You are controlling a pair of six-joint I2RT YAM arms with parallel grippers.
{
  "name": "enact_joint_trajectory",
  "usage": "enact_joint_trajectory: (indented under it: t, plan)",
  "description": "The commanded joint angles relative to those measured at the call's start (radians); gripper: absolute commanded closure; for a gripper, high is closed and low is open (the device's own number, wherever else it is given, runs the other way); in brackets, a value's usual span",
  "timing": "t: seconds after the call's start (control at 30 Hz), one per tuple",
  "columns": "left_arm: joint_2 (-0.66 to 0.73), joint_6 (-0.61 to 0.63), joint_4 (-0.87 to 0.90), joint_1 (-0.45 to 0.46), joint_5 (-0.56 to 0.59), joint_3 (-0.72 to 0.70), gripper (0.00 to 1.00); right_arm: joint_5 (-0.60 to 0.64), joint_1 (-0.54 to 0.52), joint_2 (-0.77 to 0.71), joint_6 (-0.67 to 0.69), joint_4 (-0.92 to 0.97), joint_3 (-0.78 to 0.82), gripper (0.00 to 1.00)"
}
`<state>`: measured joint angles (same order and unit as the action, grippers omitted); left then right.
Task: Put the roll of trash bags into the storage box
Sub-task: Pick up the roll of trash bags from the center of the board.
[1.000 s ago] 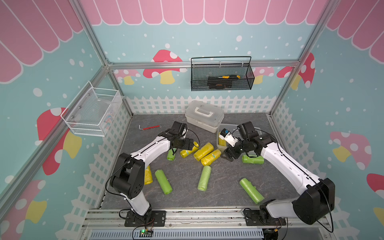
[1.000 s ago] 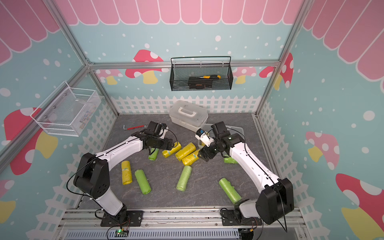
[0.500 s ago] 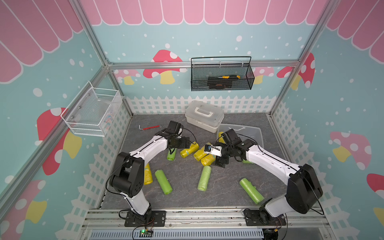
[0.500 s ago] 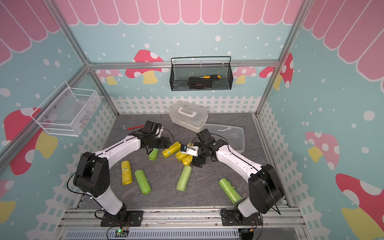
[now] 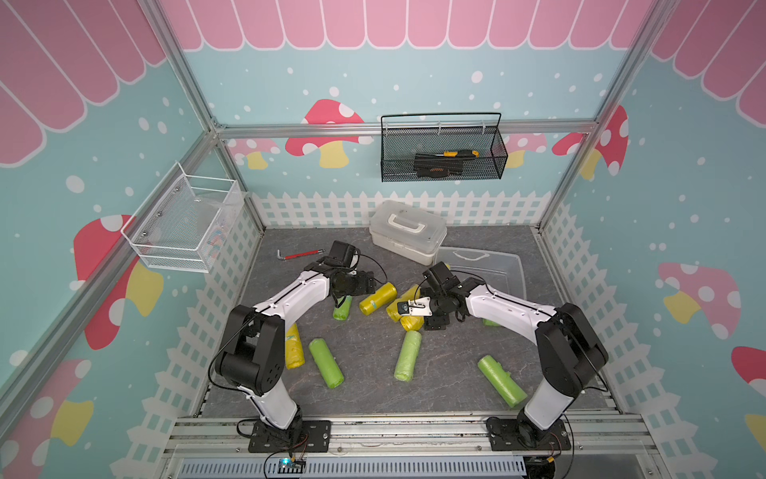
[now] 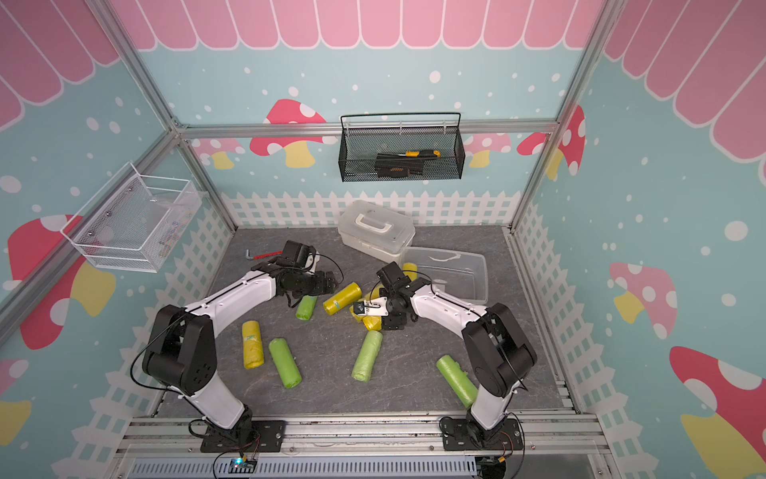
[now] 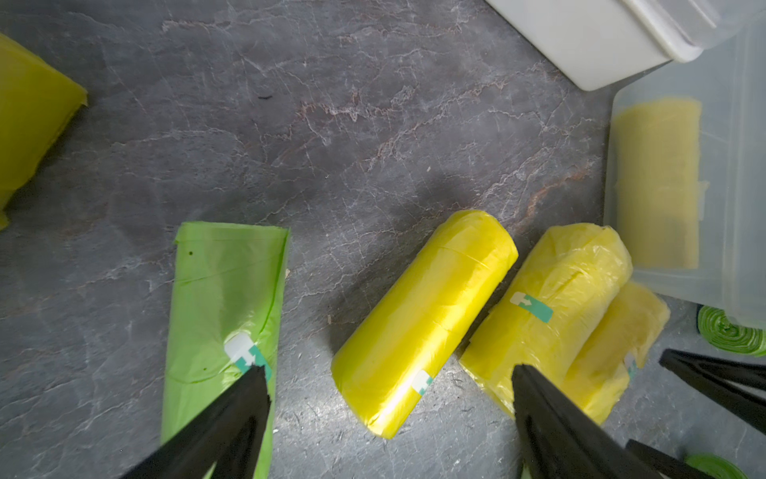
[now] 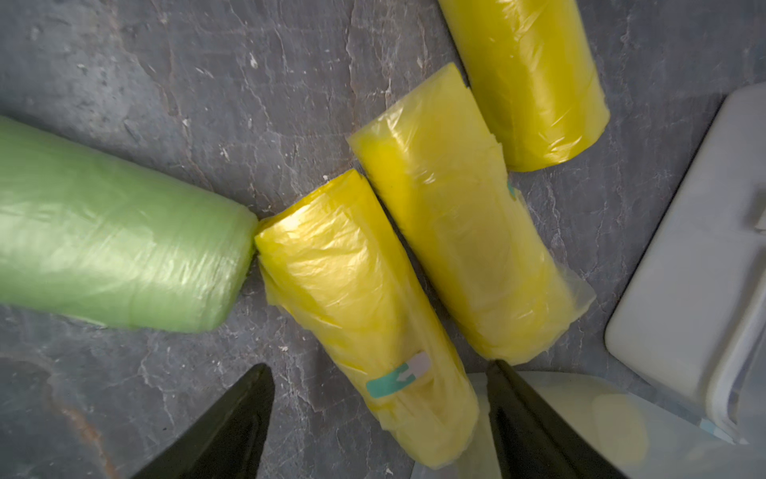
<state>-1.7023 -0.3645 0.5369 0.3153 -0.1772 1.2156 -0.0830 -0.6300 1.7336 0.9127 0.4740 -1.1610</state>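
Several yellow and green trash bag rolls lie on the grey floor. My right gripper (image 5: 414,316) (image 8: 379,365) is open and pointing down, its fingers apart on either side of a yellow roll (image 8: 364,315) (image 6: 372,322) with a teal sticker, not touching it. My left gripper (image 5: 367,282) (image 7: 387,370) is also open, over another yellow roll (image 7: 422,323) (image 5: 378,297), with one finger above a green roll (image 7: 224,298). The clear storage box (image 5: 514,269) (image 6: 476,269) (image 7: 742,232) stands at the back right and holds one yellow roll (image 7: 659,182).
A white case (image 5: 408,236) with a handle stands just behind the box. More rolls lie toward the front: green ones (image 5: 327,363) (image 5: 407,354) (image 5: 501,381) and a yellow one (image 5: 292,352). A red-handled hex key (image 5: 300,254) lies at the back left.
My right arm has swung left from the storage box to the yellow rolls in the middle and come down over one. Its jaws have narrowed slightly. The left arm has barely moved.
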Motion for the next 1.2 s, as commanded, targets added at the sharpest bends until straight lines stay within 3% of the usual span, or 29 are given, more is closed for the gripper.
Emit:
enact_joint_trajectory:
  t: [0.0, 0.57, 1.17]
  plan:
    - [0.023, -0.015, -0.012, -0.007, -0.018, -0.022, 0.07, 0.018, -0.005, 0.034, 0.04, -0.004, -0.024, 0.19]
    - [0.032, -0.015, -0.025, -0.013, -0.038, -0.033, 0.07, 0.045, -0.038, 0.159, 0.081, 0.049, -0.112, 0.21]
    - [0.036, -0.007, -0.039, -0.027, -0.05, -0.05, 0.07, 0.075, -0.038, 0.114, 0.047, 0.04, -0.027, 0.23]
